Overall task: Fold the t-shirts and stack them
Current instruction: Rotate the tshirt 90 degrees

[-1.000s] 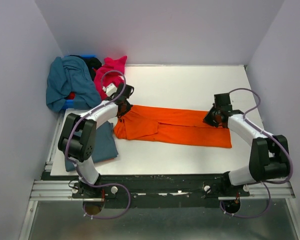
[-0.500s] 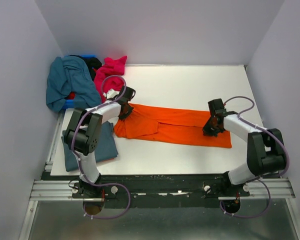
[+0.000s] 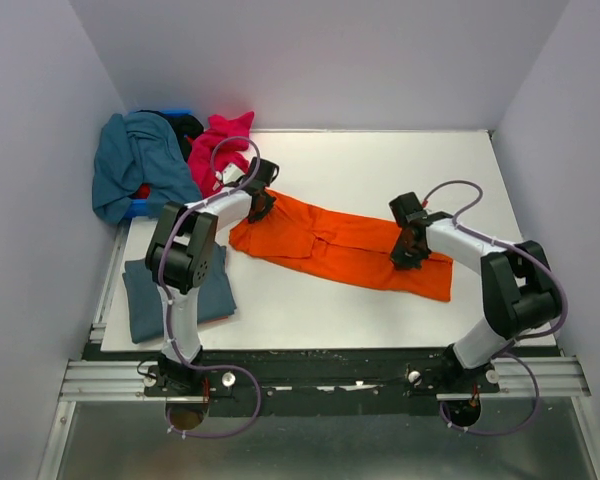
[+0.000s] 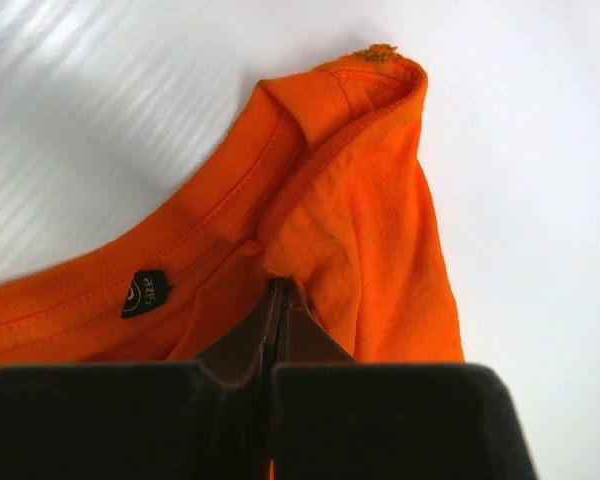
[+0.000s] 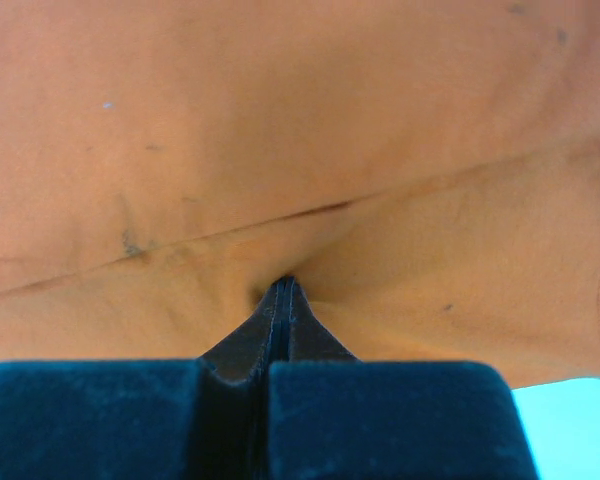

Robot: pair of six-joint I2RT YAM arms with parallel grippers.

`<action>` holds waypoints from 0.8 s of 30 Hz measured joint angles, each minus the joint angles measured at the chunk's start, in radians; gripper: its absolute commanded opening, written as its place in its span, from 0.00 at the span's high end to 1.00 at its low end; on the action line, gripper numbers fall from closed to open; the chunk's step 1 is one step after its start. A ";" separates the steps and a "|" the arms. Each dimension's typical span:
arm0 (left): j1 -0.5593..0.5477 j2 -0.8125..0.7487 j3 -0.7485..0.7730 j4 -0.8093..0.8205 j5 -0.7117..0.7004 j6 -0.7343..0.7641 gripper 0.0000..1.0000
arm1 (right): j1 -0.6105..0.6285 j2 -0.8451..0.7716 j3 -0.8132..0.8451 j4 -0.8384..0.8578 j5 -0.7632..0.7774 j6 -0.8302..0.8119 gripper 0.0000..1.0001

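The orange t-shirt (image 3: 330, 245) lies folded into a long band, slanting across the middle of the white table (image 3: 380, 165). My left gripper (image 3: 263, 205) is shut and pressing on its far left end by the collar (image 4: 360, 200), where the size tag (image 4: 148, 292) shows; the spot is in the left wrist view (image 4: 280, 290). My right gripper (image 3: 405, 250) is shut and pressing on the orange cloth (image 5: 280, 130) near the right end, seen close up (image 5: 283, 285). A slate blue-grey t-shirt (image 3: 145, 295) lies folded at the near left. The teal (image 3: 130, 165) and magenta (image 3: 218, 145) t-shirts are heaped at the far left.
A blue bin (image 3: 135, 208) sits under the heap, with black cloth (image 3: 185, 125) behind it. Grey walls close in the table on three sides. The left arm reaches over the folded slate shirt's right edge.
Both shut grippers came down on the orange shirt and dragged it. The left end went a little farther back, the right gripper came left, and the band now slants.
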 measured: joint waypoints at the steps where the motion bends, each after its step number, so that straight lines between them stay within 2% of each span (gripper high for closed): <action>1: -0.001 0.024 0.032 0.001 0.000 0.001 1.00 | 0.021 0.010 0.012 -0.011 0.005 0.003 0.99; 6: -0.008 0.114 0.164 -0.007 0.003 0.023 1.00 | 0.132 0.036 0.043 -0.043 0.015 0.027 0.99; 13: -0.022 0.291 0.446 -0.071 0.029 0.079 1.00 | 0.307 0.068 0.081 -0.080 0.010 0.114 0.99; 21: -0.027 0.361 0.563 -0.093 0.097 0.143 1.00 | 0.624 0.107 0.115 -0.049 -0.123 0.285 0.99; 24: -0.028 0.370 0.575 -0.090 0.113 0.172 1.00 | 0.686 0.114 0.115 0.007 -0.199 0.293 0.99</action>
